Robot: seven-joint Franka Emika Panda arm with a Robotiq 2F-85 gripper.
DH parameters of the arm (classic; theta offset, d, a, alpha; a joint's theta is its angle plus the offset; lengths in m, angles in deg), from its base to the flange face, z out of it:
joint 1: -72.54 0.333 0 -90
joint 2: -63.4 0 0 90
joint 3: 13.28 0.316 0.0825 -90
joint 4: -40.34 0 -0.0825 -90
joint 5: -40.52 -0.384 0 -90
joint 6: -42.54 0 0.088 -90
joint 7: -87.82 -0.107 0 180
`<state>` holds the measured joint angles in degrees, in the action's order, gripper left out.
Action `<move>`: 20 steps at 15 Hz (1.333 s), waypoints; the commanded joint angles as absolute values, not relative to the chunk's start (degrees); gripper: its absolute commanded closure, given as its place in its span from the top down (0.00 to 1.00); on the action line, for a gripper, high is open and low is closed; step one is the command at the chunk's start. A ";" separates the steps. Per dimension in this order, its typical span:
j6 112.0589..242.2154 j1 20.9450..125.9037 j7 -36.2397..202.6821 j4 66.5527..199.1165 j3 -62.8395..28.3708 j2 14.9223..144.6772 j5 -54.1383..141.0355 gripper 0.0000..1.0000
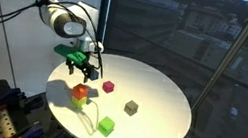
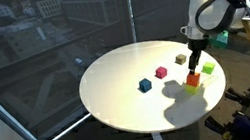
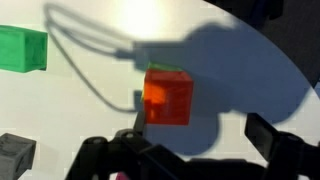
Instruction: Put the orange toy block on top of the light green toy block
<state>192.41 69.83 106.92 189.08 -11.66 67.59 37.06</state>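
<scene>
The orange toy block (image 1: 80, 91) rests on top of the light green toy block (image 1: 80, 100) near the table's edge; the stack also shows in an exterior view, orange (image 2: 195, 76) over light green (image 2: 192, 86). In the wrist view the orange block (image 3: 168, 98) fills the middle and almost hides the light green one, of which only a thin edge shows. My gripper (image 1: 81, 68) (image 2: 197, 62) hovers just above the stack. Its fingers (image 3: 200, 138) are spread wide, open and empty.
On the round white table (image 1: 160, 95) stand a bright green cube (image 1: 106, 126) (image 3: 20, 48), a magenta cube (image 1: 108, 87) (image 2: 161, 73), an olive cube (image 1: 131, 108) (image 2: 181, 59) and a blue cube (image 2: 145, 85). The shadow of a thin cable lies near the stack. Windows stand behind the table.
</scene>
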 commanded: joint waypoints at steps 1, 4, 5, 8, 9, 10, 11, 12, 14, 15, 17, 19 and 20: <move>190.53 71.24 103.46 190.34 -11.72 64.72 38.22 1.00; 190.42 72.38 101.17 190.29 -11.57 64.51 38.66 1.00; 190.41 72.71 100.39 190.28 -11.51 64.44 38.69 1.00; 190.24 73.74 97.86 190.30 -11.20 64.28 39.21 1.00; 190.08 74.00 97.36 190.30 -11.07 64.25 39.14 1.00; 189.97 74.25 96.95 190.32 -10.96 64.21 39.10 1.00; 189.68 74.50 96.51 190.29 -10.88 64.20 39.00 1.00; 189.15 74.70 96.10 190.20 -10.82 64.17 38.94 1.00; 188.06 74.92 96.16 190.17 -10.66 63.91 38.47 1.00; 187.45 74.94 96.44 190.12 -10.61 63.78 38.13 1.00; 186.14 74.92 96.99 189.98 -10.51 63.58 37.57 1.00; 187.68 74.76 97.96 189.27 -10.65 65.61 37.83 1.00; 187.49 74.76 97.96 189.27 -10.65 65.54 37.83 1.00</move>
